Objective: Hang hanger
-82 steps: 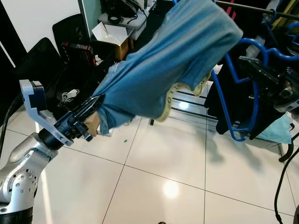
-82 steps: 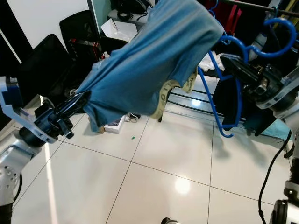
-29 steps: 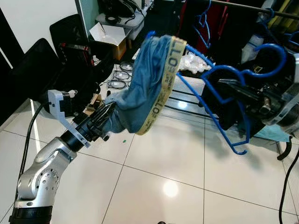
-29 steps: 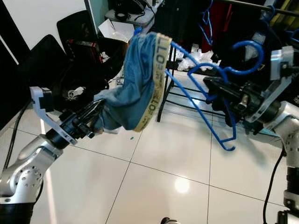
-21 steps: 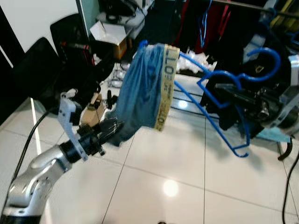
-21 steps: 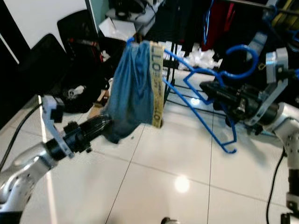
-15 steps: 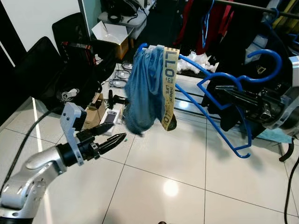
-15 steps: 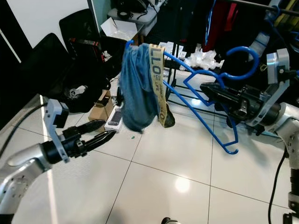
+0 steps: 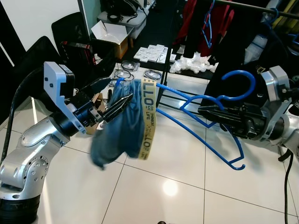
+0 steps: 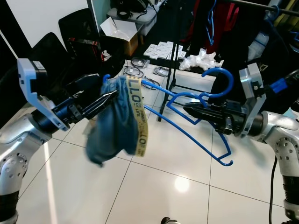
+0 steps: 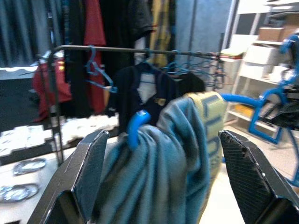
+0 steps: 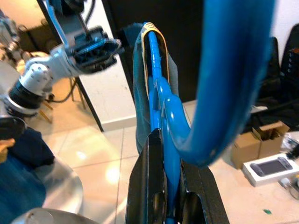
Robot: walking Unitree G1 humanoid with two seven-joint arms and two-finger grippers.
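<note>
A blue plastic hanger (image 9: 196, 100) is held out level in front of me, hook (image 9: 239, 77) up. My right gripper (image 9: 209, 112) is shut on it just below the hook; the right wrist view has the fingers (image 12: 152, 186) clamped on the blue bar (image 12: 164, 140). A blue garment (image 9: 117, 133) with a yellow lettered band (image 9: 148, 116) droops from the hanger's far left end. My left gripper (image 9: 114, 93) is open at that end, its fingers (image 11: 86, 172) spread either side of the garment (image 11: 163, 163).
A clothes rail (image 9: 247, 7) with hung clothes and blue hangers runs across the back right, its black stand (image 9: 166, 65) behind the hanger. Black bags (image 9: 32, 60), cardboard boxes (image 9: 110, 35), cables and white packets (image 9: 152, 52) lie on the tiled floor to the left.
My left gripper let go of the garment, dropped away open, then rose to the hanger's left end. The right gripper lowered the hanger, and the garment now hangs lower.
</note>
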